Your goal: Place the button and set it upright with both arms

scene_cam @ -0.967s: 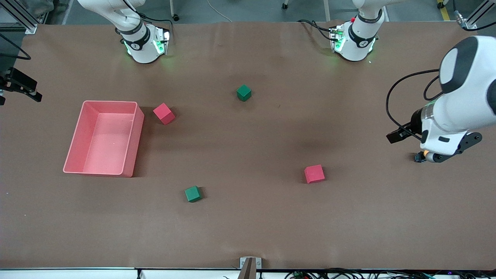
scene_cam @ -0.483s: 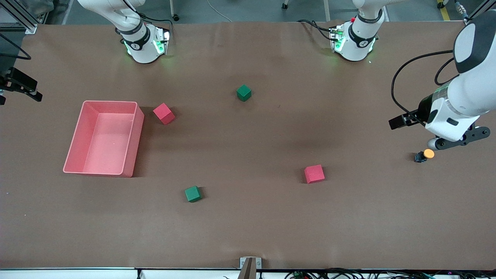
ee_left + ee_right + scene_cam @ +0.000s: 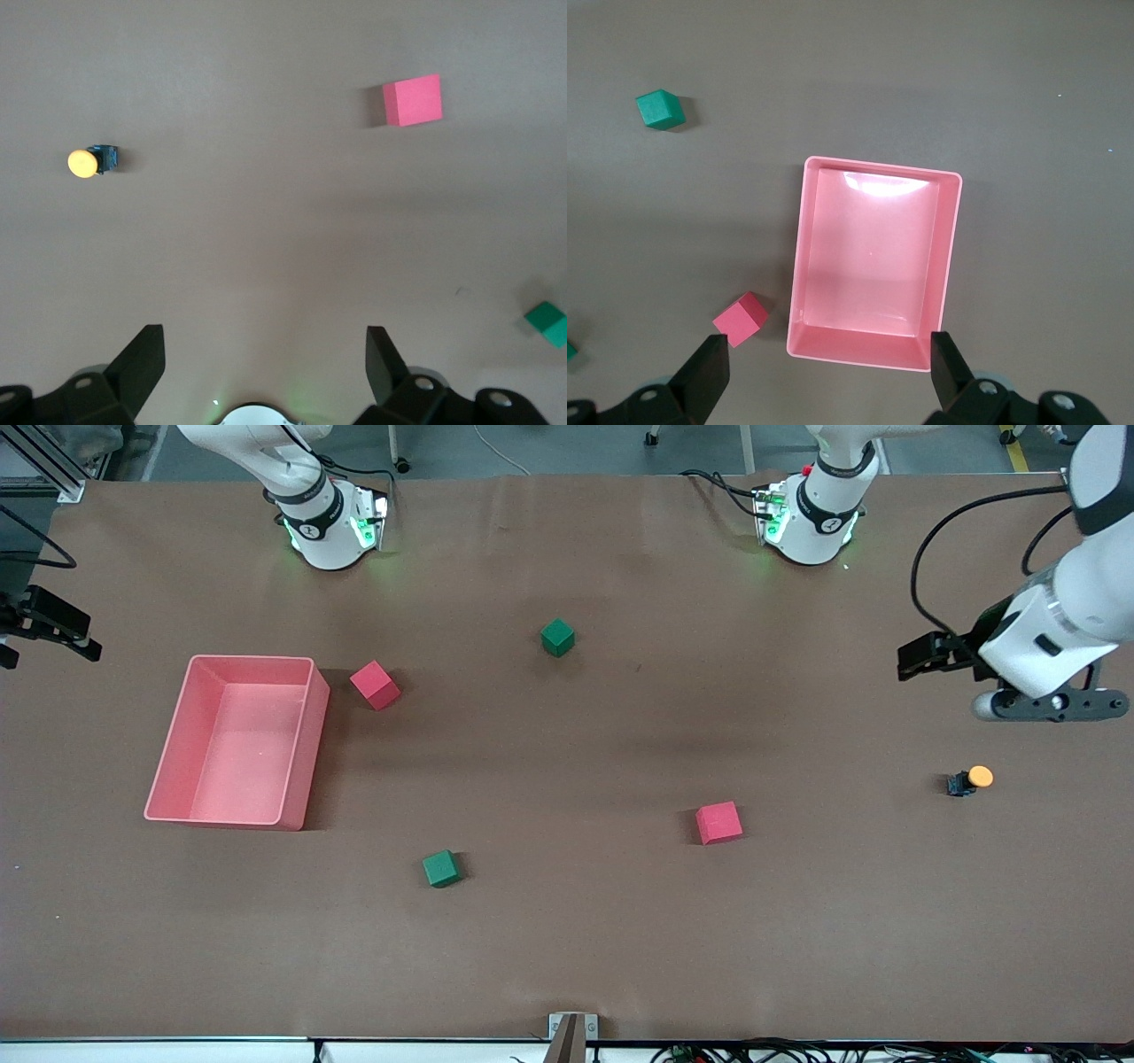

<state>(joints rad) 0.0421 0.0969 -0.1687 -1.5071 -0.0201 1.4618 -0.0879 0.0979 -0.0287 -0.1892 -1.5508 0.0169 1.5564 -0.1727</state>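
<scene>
The button lies on the brown table at the left arm's end, its round orange cap beside its dark body; I cannot tell whether it stands upright. The left wrist view also shows the button, with a red cube and a green cube on the table. My left gripper hangs open and empty in the air over the table, clear of the button. In its own view the left gripper has nothing between its fingers. My right gripper is open and empty, high over the table by a short wall of the pink bin.
The pink bin sits toward the right arm's end, with a red cube beside it. A green cube lies mid-table near the bases. Another red cube and another green cube lie nearer the front camera.
My left gripper has lifted off the button and drawn back toward the bases' side. The button stays where it was, now uncovered. The right arm has barely shifted.
</scene>
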